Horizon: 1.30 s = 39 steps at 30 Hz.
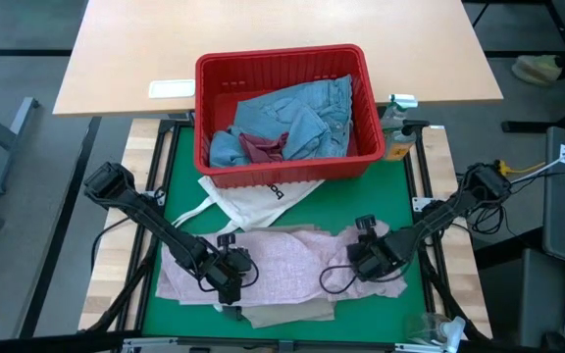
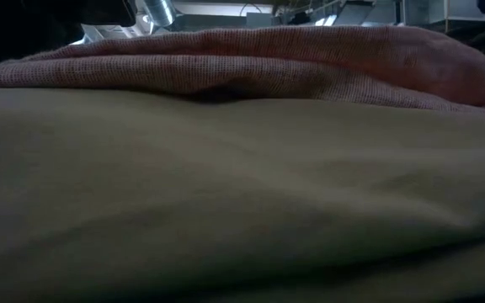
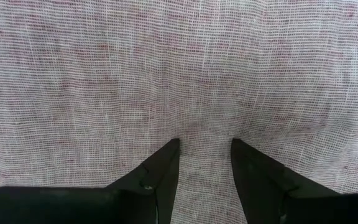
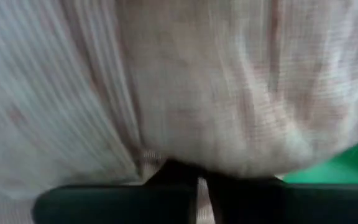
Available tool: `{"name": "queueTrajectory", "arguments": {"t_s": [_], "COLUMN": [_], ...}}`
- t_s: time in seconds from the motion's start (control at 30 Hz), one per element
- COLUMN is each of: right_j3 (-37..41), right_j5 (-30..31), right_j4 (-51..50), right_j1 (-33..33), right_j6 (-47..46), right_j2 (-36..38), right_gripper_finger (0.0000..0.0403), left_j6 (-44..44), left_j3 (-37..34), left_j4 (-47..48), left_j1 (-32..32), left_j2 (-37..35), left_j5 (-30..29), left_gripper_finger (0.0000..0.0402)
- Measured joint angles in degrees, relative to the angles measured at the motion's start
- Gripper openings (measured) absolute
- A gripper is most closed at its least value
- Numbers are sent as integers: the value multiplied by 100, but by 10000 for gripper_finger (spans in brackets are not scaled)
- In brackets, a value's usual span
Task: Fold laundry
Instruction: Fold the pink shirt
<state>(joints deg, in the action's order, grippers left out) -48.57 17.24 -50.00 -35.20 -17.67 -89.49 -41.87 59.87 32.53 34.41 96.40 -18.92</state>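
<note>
From above, the mottled pink top (image 1: 282, 257) lies spread on the near half of the green mat (image 1: 400, 186), covering most of the beige trousers (image 1: 287, 314) under its near edge. The left gripper (image 1: 230, 286) hovers above it and the right gripper (image 1: 361, 263) sits on it. One red basket (image 1: 282, 71) at the far side holds denim jeans (image 1: 302, 116); a white tote bag (image 1: 253, 199) lies beside it.

The low view is filled with beige and pink cloth.

Left wrist: fingers (image 3: 160, 165) spread, held above pink weave.

Right wrist: fingers pressed together, pinching the blurred pink fabric.
</note>
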Motion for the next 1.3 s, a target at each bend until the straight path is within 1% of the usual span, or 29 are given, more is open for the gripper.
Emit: {"name": "queueTrajectory", "arguments": {"t_s": [0.03,0.13,0.2,0.37,0.5,0.63,0.73,0.83,1.1,1.23,1.3], "right_j3": [0,0,0,1,1,1,-1,-1,-1,-1,-1], "right_j5": [-46,-178,-194,-441,-935,-1611,-1899,-1967,-1992,-2168,-2192], "right_j4": [-76,-392,-638,-1215,-1564,-1990,-2274,-2442,-2455,-2448,-2447], "right_j1": [-6,-86,-85,-83,-83,-83,-83,-79,-79,-79,-78], "right_j6": [-20,-338,-554,-1112,-1517,-1805,-1931,-1989,-2001,-2021,-2137], "right_j2": [23,157,268,536,612,612,612,612,612,612,612], "right_gripper_finger": [9,24,26,5,13,5,5,14,25,27,36], "left_j6": [-1,-7,-11,-9,-9,-9,-8,-7,-5,-4,-4], "left_j3": [-1,1,-1,-1,-1,-1,-1,0,-1,-1,-1], "left_j4": [0,2,4,8,19,42,42,42,44,44,44], "left_j1": [0,2,2,0,0,2,0,0,0,0,0], "left_j2": [0,0,0,0,2,2,2,2,2,2,2], "left_j5": [0,3,11,20,20,20,19,20,20,17,17], "left_gripper_finger": [140,140,140,140,140,139,139,139,139,139,139]}}
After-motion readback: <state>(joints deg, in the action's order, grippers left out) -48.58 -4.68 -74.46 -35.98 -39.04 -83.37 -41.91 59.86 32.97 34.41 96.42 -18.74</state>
